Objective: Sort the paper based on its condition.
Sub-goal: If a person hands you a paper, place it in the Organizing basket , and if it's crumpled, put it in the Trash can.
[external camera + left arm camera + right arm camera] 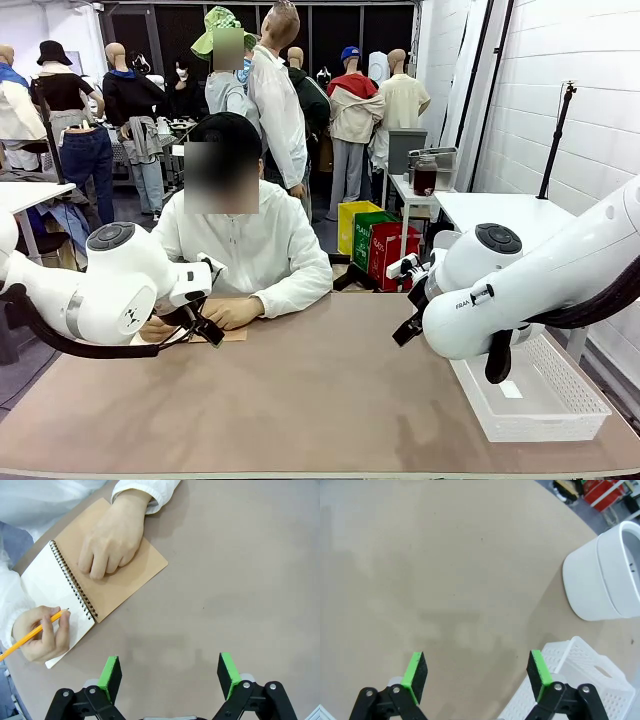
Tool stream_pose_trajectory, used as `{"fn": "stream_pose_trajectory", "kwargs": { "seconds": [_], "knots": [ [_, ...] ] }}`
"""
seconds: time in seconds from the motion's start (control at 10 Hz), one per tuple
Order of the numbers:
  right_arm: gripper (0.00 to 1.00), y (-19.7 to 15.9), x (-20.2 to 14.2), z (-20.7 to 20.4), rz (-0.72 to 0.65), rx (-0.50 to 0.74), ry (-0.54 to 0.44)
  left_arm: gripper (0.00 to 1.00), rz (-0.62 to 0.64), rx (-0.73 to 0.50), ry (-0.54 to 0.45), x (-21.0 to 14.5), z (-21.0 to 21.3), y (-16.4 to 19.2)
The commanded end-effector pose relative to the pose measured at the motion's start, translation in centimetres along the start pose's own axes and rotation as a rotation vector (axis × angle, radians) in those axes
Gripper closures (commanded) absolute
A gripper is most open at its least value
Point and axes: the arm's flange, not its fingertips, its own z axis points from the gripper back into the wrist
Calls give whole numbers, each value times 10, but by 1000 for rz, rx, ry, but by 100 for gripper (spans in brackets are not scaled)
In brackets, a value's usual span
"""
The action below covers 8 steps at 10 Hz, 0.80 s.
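Observation:
The paper is in view. A spiral notebook (pixel 125 575) with a brown cover lies open at the table's far left, its white page (pixel 45 585) still bound. The person presses one hand (pixel 107 545) on the cover. Their other hand (pixel 42 635) holds a yellow pencil (pixel 30 636) to the page. My left gripper (pixel 170 675) hangs open above bare table, just short of the notebook, with nothing between its green pads. My right gripper (pixel 477 672) is open over bare table at the right, also with nothing in it.
A white perforated basket (pixel 530 395) stands at the table's right edge, and its corner (pixel 570 680) lies beside my right fingers. A round white bin (pixel 600 580) sits beyond it. The brown table (pixel 300 400) stretches between the arms.

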Motion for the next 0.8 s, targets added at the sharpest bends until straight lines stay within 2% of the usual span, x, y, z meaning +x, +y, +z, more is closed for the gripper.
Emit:
{"fn": "stream_pose_trajectory", "kwargs": {
  "seconds": [0.0,0.4,0.7],
  "knots": [
    [0,-3,13,17,-12,35,15,0,8,4,8,12,23,5],
    [0,-12,41,73,-20,74,-17,0,1,46,57,40,91,12],
    [0,-19,66,125,-14,123,-30,0,-3,21,46,53,143,17]
  ]
}}
